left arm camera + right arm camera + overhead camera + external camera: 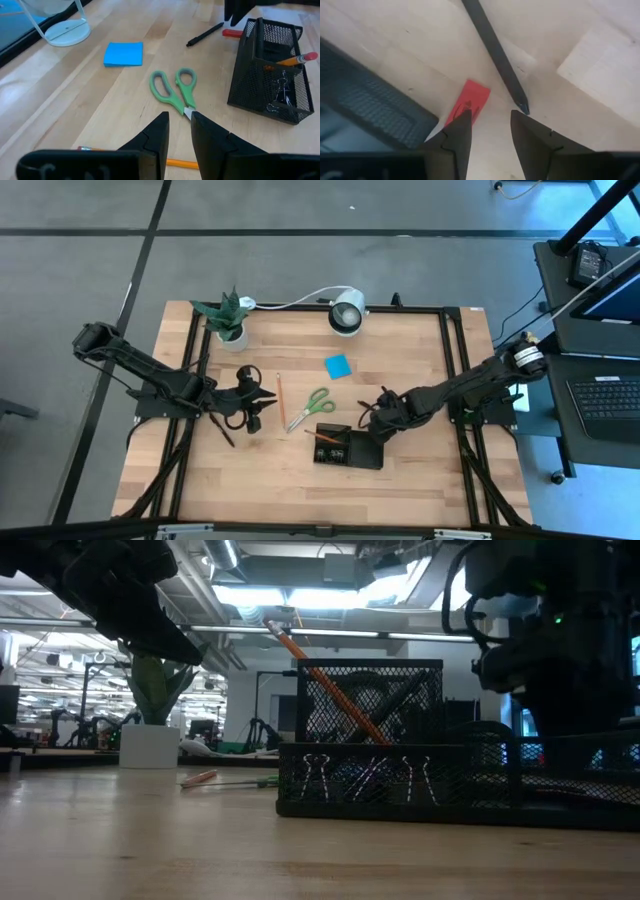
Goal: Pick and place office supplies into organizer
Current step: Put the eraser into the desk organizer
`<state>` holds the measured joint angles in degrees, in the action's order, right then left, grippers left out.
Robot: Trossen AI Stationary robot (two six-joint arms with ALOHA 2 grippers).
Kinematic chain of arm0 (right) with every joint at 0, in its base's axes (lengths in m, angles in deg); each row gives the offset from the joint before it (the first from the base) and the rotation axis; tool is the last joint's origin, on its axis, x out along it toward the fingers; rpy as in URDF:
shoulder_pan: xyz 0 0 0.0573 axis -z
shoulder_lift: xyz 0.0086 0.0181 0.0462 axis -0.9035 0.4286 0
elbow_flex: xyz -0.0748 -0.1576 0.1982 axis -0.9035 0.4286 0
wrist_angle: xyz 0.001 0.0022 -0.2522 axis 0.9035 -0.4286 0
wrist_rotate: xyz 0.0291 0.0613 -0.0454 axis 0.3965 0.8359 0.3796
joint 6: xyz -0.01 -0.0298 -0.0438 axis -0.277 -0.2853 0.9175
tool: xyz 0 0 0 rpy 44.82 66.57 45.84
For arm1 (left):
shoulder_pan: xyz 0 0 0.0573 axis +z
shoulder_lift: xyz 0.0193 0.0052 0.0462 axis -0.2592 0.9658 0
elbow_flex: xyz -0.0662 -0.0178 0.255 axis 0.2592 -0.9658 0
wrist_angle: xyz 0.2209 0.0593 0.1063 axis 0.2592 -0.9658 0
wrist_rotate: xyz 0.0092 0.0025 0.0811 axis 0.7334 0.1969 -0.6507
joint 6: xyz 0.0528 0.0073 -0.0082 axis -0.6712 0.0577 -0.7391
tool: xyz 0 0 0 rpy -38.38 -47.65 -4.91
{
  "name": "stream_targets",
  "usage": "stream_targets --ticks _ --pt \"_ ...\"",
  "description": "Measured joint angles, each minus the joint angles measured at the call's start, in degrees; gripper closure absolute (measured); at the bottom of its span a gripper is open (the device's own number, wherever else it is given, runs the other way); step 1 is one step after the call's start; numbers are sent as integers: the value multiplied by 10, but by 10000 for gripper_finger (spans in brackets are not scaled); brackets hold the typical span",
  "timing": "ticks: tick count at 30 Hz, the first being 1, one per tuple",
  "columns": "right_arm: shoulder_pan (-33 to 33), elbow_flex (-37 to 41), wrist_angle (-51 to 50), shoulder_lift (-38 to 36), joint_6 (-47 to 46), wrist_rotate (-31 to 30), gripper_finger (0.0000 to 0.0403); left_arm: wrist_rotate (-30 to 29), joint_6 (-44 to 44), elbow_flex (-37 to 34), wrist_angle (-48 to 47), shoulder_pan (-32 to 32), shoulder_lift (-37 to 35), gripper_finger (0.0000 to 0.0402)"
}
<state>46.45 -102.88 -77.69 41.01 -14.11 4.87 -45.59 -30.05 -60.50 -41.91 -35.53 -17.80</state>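
Fingers of the right hand stand slightly apart and empty, low over a red piece and a black pen beside the organizer. Closing here might pinch both, or knock the mesh wall. The left hand, slightly parted and empty, hovers near scissors; a sticky pad lies beyond on the bench.

potted plant, white lamp, wooden table

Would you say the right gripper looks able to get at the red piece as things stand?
Probably yes: the right gripper is open just above the red piece, which lies flat between the organizer and a pen, with nothing covering it.
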Motion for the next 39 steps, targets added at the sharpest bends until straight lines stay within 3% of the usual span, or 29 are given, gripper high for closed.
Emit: stream_targets --ticks 16,32,39 --pt "0 -3 58 62 -13 19 264 0 0 0 0 0 0 327" --pt "0 -1 59 64 -5 23 266 0 0 0 0 0 0 327" --pt "0 0 59 65 -9 24 301 0 0 0 0 0 0 327"
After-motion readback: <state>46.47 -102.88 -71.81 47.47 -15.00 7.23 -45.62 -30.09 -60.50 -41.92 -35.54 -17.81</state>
